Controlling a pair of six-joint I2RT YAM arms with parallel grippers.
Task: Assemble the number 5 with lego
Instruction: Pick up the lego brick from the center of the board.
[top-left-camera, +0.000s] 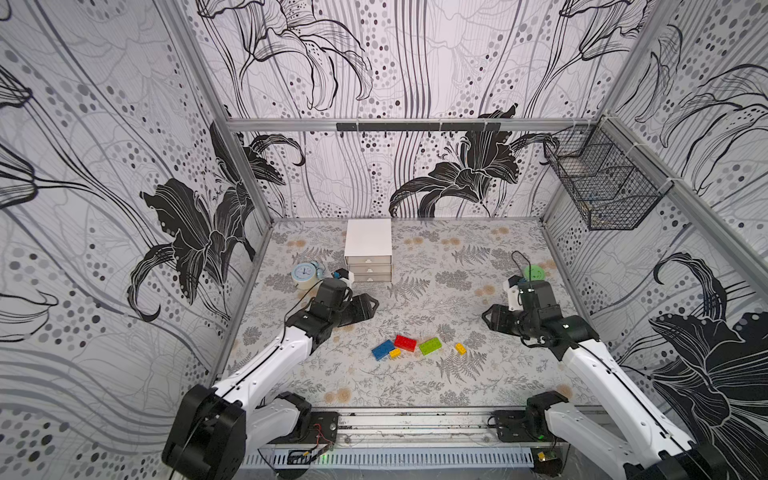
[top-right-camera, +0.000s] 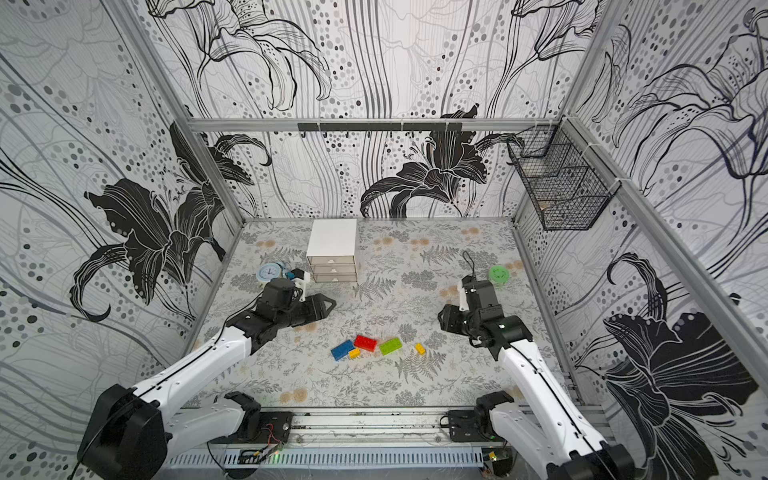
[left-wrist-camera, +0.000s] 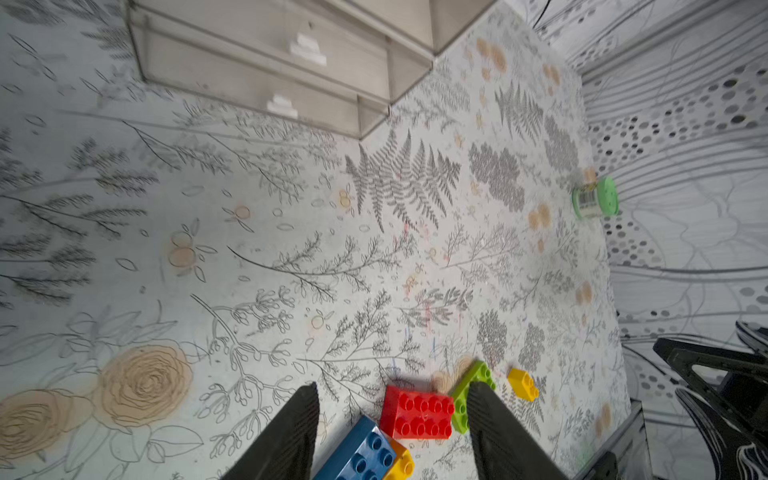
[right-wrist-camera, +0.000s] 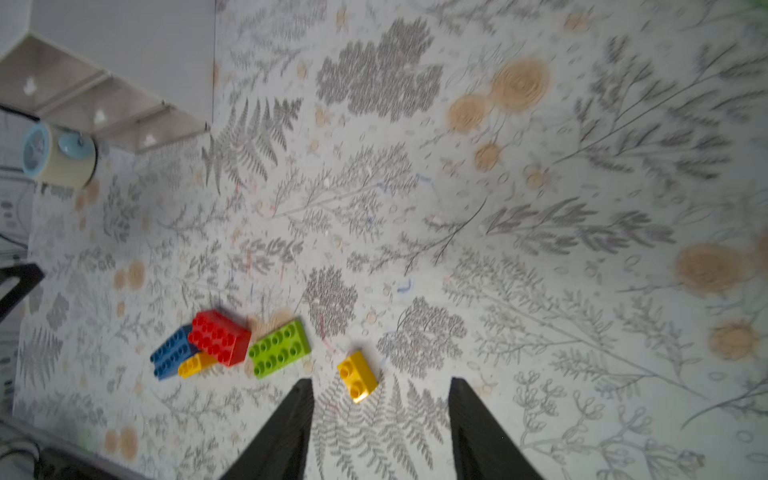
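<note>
**Five loose lego bricks on the fern-printed tabletop (top-left-camera: 415, 390), both grippers parted and empty**

In both top views the blue studded plastic brick (top-left-camera: 382, 349), red studded plastic brick (top-left-camera: 405, 343) and lime-green studded plastic brick (top-left-camera: 430, 345) lie close together in a row near the table's front middle. A tiny yellow brick (top-left-camera: 395, 353) is tucked against the blue one, and a second tiny yellow brick (top-left-camera: 460, 348) sits apart beyond the green. The left gripper (top-left-camera: 371, 306) hovers back-left of the row and the right gripper (top-left-camera: 487, 318) back-right. In the left wrist view, its ribbed black fingers (left-wrist-camera: 291, 432) stand well apart with nothing clamped, and the red brick (left-wrist-camera: 415, 411) lies on the table beyond the gap. In the right wrist view, the fingers (right-wrist-camera: 478, 428) are likewise spread and empty, with the second tiny yellow brick (right-wrist-camera: 357, 376) just ahead of them.
</note>
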